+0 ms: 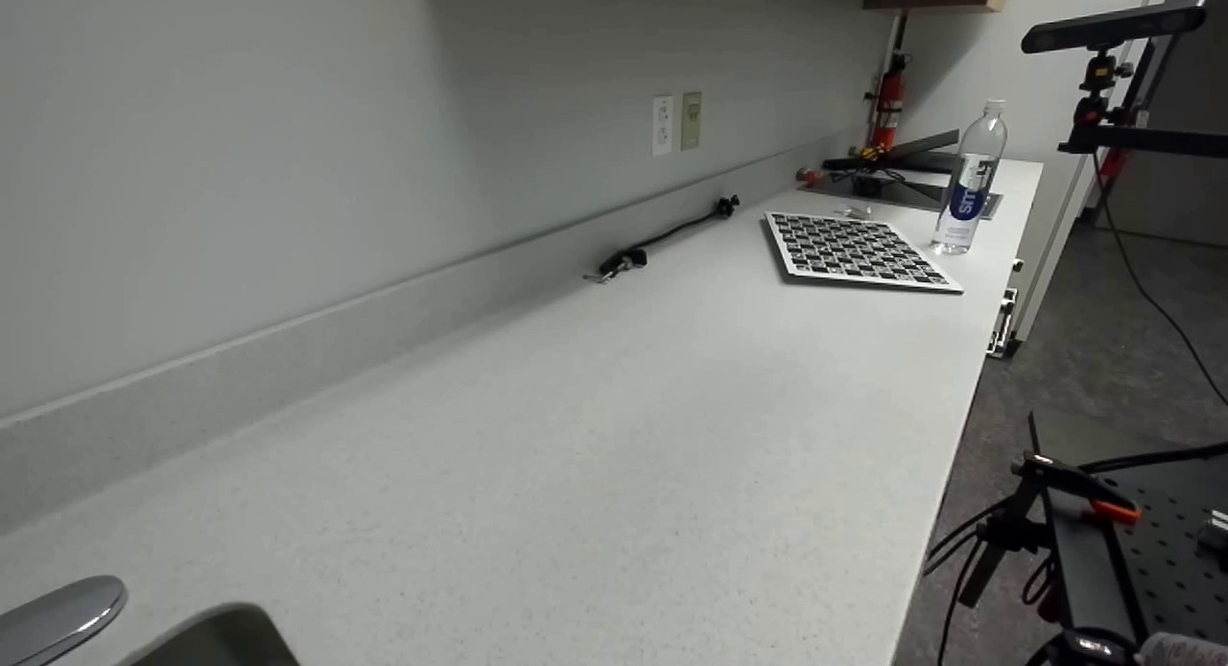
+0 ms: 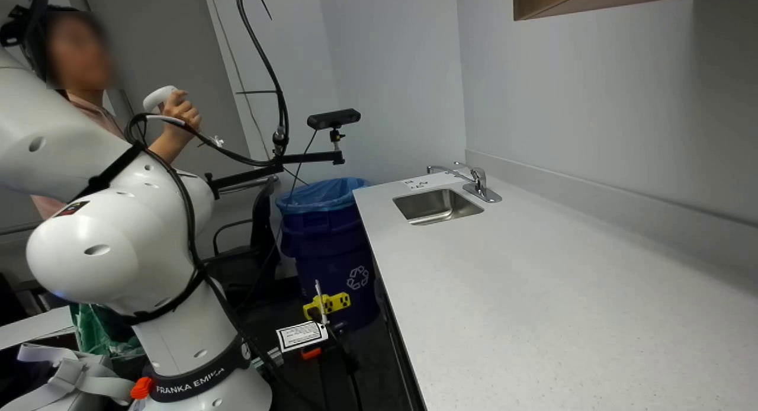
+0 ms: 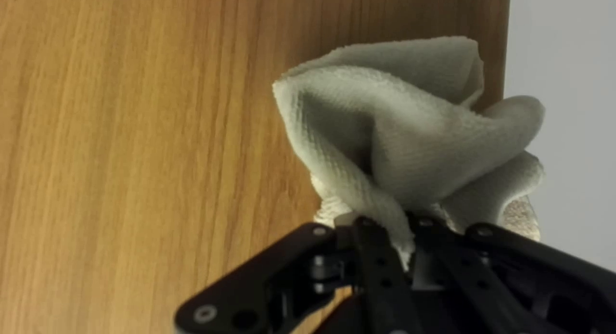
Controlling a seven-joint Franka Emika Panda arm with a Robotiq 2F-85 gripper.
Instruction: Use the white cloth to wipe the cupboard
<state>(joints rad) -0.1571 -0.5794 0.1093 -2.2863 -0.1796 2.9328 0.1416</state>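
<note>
The Robotiq gripper (image 3: 398,228) has its two fingers close together, clamped on the white cloth (image 3: 418,151); a narrow tail of it runs down between them, while the bulk bunches out just ahead of the fingertips. It should handle as something very light, limp and soft, hard to damage, with enough texture in the weave not to slip readily. The gathered folds at the fingertips look the right place to hold: several layers would give the pinch some bulk, and the loose part ahead could pad the hard fingers from the wood. A shallow pinch on one layer would probably let it twist or fold back when dragged. The cloth looks off-white, grey in shadow, finely ribbed, with a squared-off flap farthest from the fingers, a dark hollow nearer in, rolled folds to their right, and paler bits showing on both sides of them. Ahead and to the left of the fingers spreads the wood-grain cupboard panel (image 3: 144,132); whether the cloth presses on it I cannot tell. Ahead and to the right, folds reach past the panel's straight edge, over a pale grey surface (image 3: 563,59).
</note>
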